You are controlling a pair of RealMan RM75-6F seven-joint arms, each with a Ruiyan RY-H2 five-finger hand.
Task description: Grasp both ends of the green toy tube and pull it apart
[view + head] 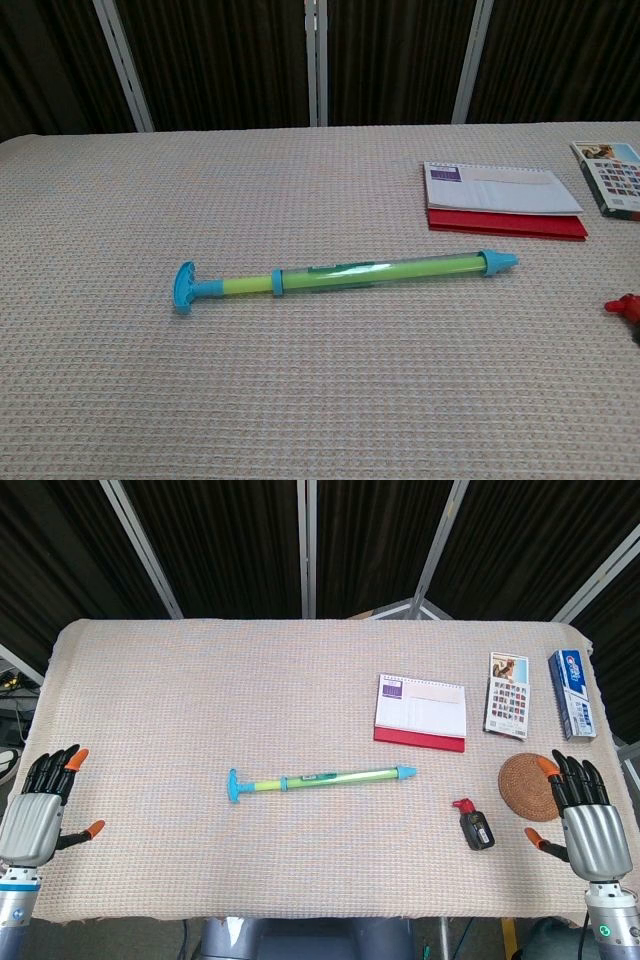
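The green toy tube (pixel 320 779) lies flat near the middle of the table, with a blue T-handle on its left end and a blue nozzle on its right end; the chest view shows the whole tube (pixel 345 274), among other things. My left hand (pixel 42 805) hovers at the table's near left edge, fingers spread, holding nothing. At the near right edge my right hand (pixel 580 815) is also spread and empty. Both hands are far from the tube and neither shows in the chest view.
A desk calendar with a red base (pixel 421 712) stands right of centre. A round woven coaster (pixel 525 785) lies just left of my right hand, with a small black-and-red object (pixel 476 826) nearby. A picture card (pixel 507 696) and a blue box (pixel 572 693) sit at the far right.
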